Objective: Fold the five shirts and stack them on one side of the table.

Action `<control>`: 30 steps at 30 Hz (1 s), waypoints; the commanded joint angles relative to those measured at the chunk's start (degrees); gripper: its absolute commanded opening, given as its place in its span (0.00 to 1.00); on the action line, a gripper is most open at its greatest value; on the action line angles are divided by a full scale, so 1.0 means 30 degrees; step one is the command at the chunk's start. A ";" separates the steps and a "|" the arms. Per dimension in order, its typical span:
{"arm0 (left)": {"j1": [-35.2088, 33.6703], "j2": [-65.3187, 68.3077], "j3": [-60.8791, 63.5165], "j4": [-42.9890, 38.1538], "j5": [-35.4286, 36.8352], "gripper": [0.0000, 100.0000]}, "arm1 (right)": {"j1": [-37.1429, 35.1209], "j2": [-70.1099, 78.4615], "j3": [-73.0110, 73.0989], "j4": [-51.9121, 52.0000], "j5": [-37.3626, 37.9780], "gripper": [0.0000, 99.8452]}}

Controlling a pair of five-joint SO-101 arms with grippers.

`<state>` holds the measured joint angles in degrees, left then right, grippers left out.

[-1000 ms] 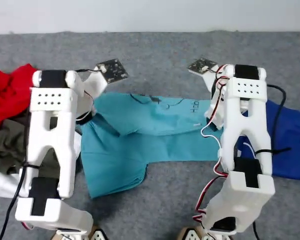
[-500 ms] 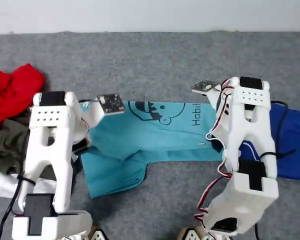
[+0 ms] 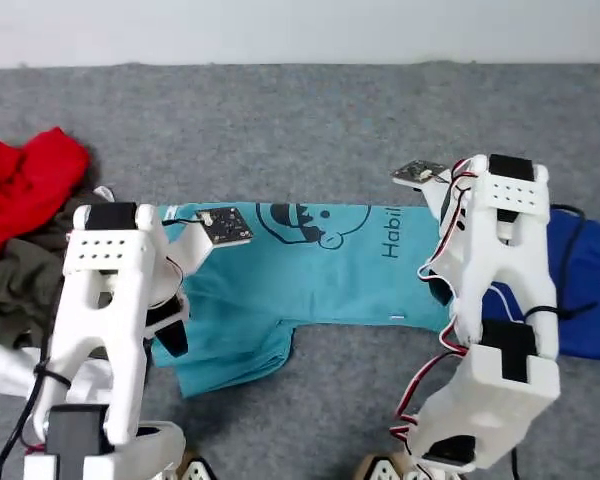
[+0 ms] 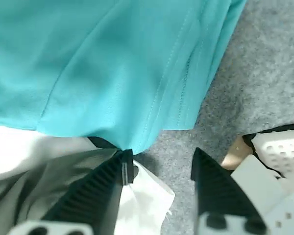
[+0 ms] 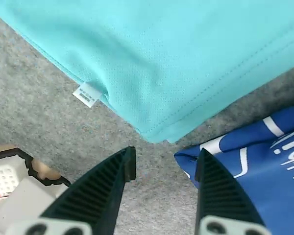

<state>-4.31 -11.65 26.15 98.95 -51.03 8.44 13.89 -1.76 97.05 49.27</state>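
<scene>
High view, left to right, everything placed against the teal shirt (image 3: 310, 265)

Well off to its left: red shirt (image 3: 25, 185), bunched in a heap. Closer to the arm bases than the red one: olive shirt (image 3: 5, 295), crumpled, then white shirt (image 3: 0, 365). Both lie up against the teal shirt's left side, partly hidden by the left arm (image 3: 105, 300).

The teal shirt lies flat across the middle of the grey table (image 3: 300, 115), print side up, cartoon figure and lettering showing. One sleeve juts from its left part toward the arm bases. The left arm stands over its left edge.

Left wrist view: left gripper (image 4: 159, 178) has its fingers spread wide, with nothing between them but grey table and some white cloth. One fingertip sits right at the teal shirt's hemmed corner, where olive and white cloth meet the teal edge.

The right arm (image 3: 495, 260) stands over the teal shirt's right end.

Right wrist view: right gripper (image 5: 161, 174) is likewise spread apart and holds nothing. It hangs partly above bare table, partly above the blue shirt's corner, just off the teal shirt's corner. A small white label (image 5: 86, 94) sits on the teal hem a little along from that corner.

The blue shirt (image 3: 585, 290) lies directly right of the teal shirt. Its near edge is just beside the teal corner, parted from it by a narrow strip of table
</scene>
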 commanded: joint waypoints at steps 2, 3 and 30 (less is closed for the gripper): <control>-0.0205 -0.1407 -0.1070 0.0440 0.0733 0.19 | 0.0044 -0.1128 -0.1700 0.0161 0.0088 0.20; -0.0205 -0.1524 -0.1480 0.0176 0.1377 0.18 | -0.0190 -0.1070 -0.1934 0.0103 0.0059 0.20; -0.8908 -0.1758 -0.2330 -0.0293 0.6886 0.01 | -0.4029 0.1744 -0.0557 -0.3590 -0.7971 0.18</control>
<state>-30.42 -14.55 21.23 98.42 -30.37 -6.15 18.81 -2.73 90.29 27.21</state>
